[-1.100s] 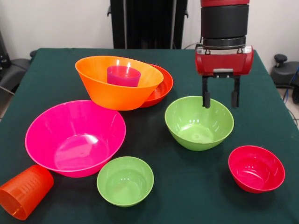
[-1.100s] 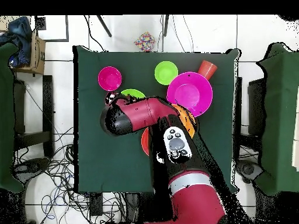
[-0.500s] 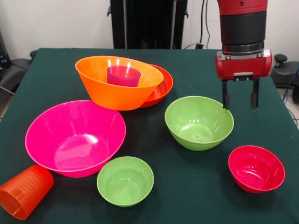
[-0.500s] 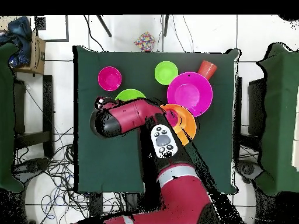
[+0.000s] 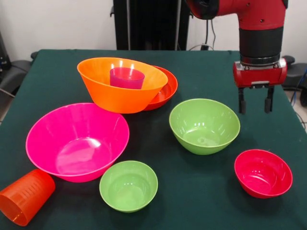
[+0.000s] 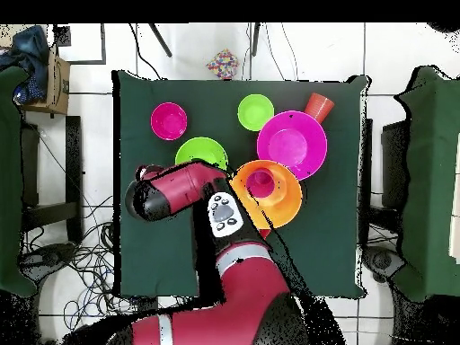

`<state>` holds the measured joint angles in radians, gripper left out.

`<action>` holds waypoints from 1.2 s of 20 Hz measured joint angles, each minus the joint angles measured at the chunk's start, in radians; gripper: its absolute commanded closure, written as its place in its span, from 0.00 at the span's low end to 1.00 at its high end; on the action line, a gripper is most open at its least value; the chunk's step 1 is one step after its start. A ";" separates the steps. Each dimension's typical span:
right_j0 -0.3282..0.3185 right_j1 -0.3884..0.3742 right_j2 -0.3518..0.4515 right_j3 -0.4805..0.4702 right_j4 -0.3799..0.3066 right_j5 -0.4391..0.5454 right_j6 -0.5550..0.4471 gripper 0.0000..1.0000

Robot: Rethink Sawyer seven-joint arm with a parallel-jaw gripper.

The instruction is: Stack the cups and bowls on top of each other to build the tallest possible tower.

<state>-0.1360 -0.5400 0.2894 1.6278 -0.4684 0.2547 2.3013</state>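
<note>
Dark green cloth table [image 5: 144, 67] w/ pale wall behind and a black stand at the far edge; overhead view shows tiled floor, loose cables and dark chairs round it. Gripper [image 5: 255, 100] hangs above the cloth just right of the medium lime bowl [image 5: 204, 125], fingers apart, nothing between them. Beneath it bare cloth runs to the table's right edge in front view.

Tower so far: large orange bowl [image 5: 122, 84] sits tilted in the shallow red-orange bowl [image 5: 167, 87], purple cup [image 5: 127, 77] upright inside the orange one. This pile is toward the far-centre of the table, apart from the medium lime bowl.

Large pink bowl [image 5: 76, 141] is front-left, its rim close under the orange bowl; cannot tell if they touch. Small lime bowl [image 5: 128, 185] lies just beside the pink one, near the front edge. Orange cup [image 5: 25, 196] lies on its side at the front-left corner, mouth toward the camera, close to the pink bowl. Small crimson bowl [image 5: 263, 173] is front-right, apart from the medium lime bowl.

Open cloth: far-left corner, the far-right strip, and the gap between the two lime bowls and the crimson one. In overhead view the arm [image 6: 180, 189] covers the table's middle, and the strip nearest the robot's base is bare.
</note>
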 measured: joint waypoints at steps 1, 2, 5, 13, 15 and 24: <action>0.018 0.012 -0.011 -0.001 -0.007 0.000 0.000 0.00; 0.021 0.014 -0.013 -0.001 -0.008 0.000 0.000 0.00; 0.034 0.025 -0.025 -0.001 -0.011 0.000 0.000 0.00; 0.011 -0.002 -0.024 0.008 -0.010 0.000 0.000 0.00; -0.001 -0.020 -0.018 0.014 -0.008 0.000 0.000 0.00; -0.054 -0.124 -0.005 0.024 0.007 0.000 0.000 0.00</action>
<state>-0.1901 -0.6643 0.2845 1.6515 -0.4610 0.2550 2.3013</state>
